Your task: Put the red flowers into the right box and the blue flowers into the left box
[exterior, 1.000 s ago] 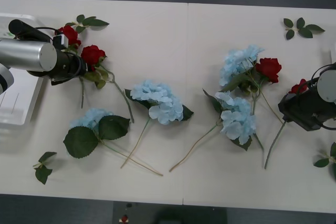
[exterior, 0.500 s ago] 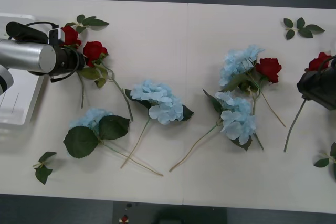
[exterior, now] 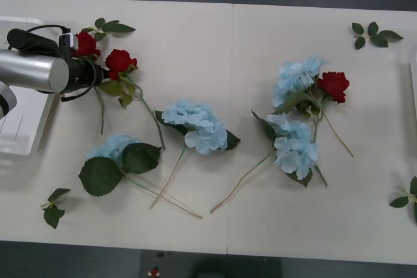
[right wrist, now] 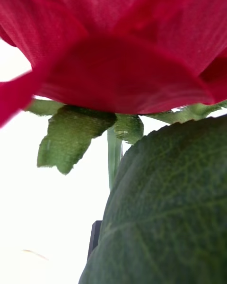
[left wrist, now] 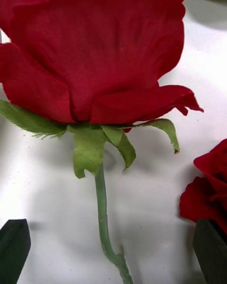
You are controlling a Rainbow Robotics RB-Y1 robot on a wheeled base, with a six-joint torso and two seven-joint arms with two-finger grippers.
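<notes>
Now my left jaws (left wrist: 113, 251) stand open around a red rose (left wrist: 94, 52) on the surface (exterior: 228, 37); my right jaws are shut, holding another rose (right wrist: 118, 42).

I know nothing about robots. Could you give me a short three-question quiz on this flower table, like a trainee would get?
1. How many pale sky-blue artificial hydrangea clusters lie on the white table?
2. True or false: the left gripper has its jaws shut on a rose stem.
3. Which half of the table holds more deep-red artificial roses? A) robot's left B) robot's right C) equal

Key: 1) four; 2) false, the jaws stand open on either side of the stem; 3) A, two against one.
</notes>
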